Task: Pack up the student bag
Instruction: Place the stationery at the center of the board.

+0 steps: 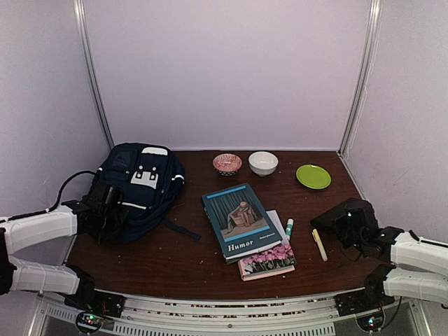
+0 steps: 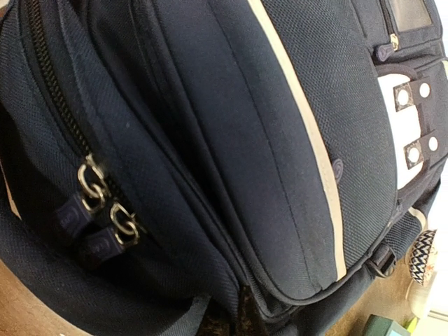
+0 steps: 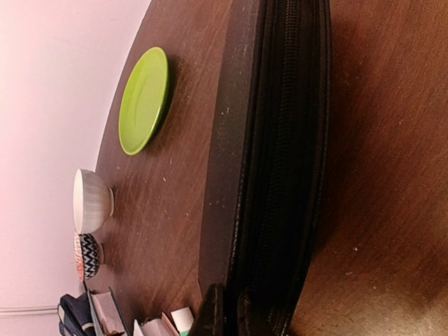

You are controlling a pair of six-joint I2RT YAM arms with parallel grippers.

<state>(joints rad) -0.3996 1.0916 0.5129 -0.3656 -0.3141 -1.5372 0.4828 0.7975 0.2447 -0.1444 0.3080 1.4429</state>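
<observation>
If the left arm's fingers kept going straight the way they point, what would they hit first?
The large navy-blue fabric backpack: it fills the left wrist view, paired metal zipper pulls close ahead. From above, the left fingers look at its side; contact is unclear.

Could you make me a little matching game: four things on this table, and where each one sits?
Things:
1. student bag
2. green plate
3. blue Humor book
4. yellow pen

Places:
A. lying partly on the flowered book
B. back row, right of the white bowl
C. left side of the table
D. front right, to the right of both books

Pairs: 1-C, 2-B, 3-A, 4-D
</observation>
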